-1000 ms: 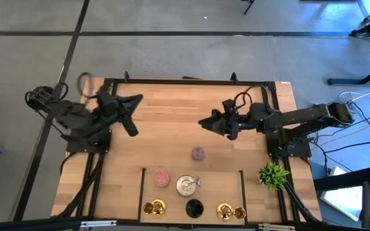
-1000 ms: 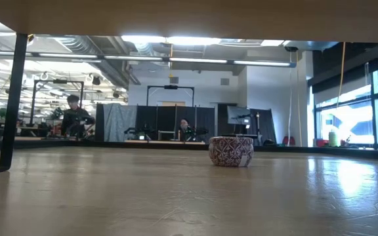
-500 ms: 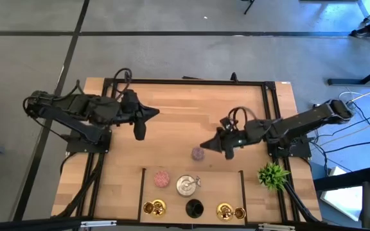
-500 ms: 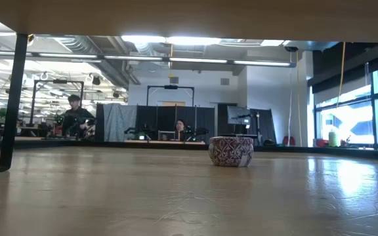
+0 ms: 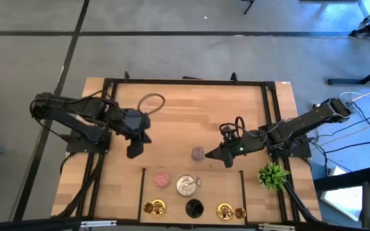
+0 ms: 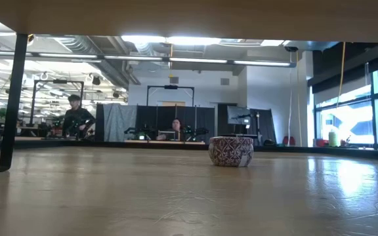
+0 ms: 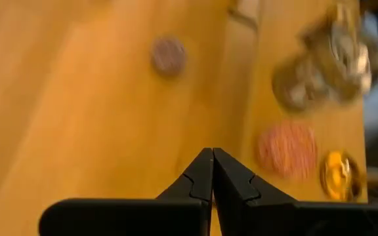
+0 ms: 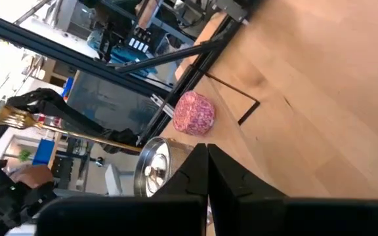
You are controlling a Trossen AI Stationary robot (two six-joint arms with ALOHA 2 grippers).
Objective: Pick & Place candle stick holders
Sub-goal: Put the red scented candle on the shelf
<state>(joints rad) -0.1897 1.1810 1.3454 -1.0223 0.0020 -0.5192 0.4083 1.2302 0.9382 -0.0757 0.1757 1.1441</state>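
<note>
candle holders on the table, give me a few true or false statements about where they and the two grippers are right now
1. The mauve holder sits alone on the open table, outside the taped area. True.
2. The right gripper is shut on the mauve holder. False: it is shut but empty, beside the holder and apart from it.
3. The silver holder stands next to the pink holder. True.
4. The left gripper is open above the silver holder. False: it is shut, over bare wood away from the holders.
5. The green plant is among the gold holders. False: it is near the table's right edge.
</note>
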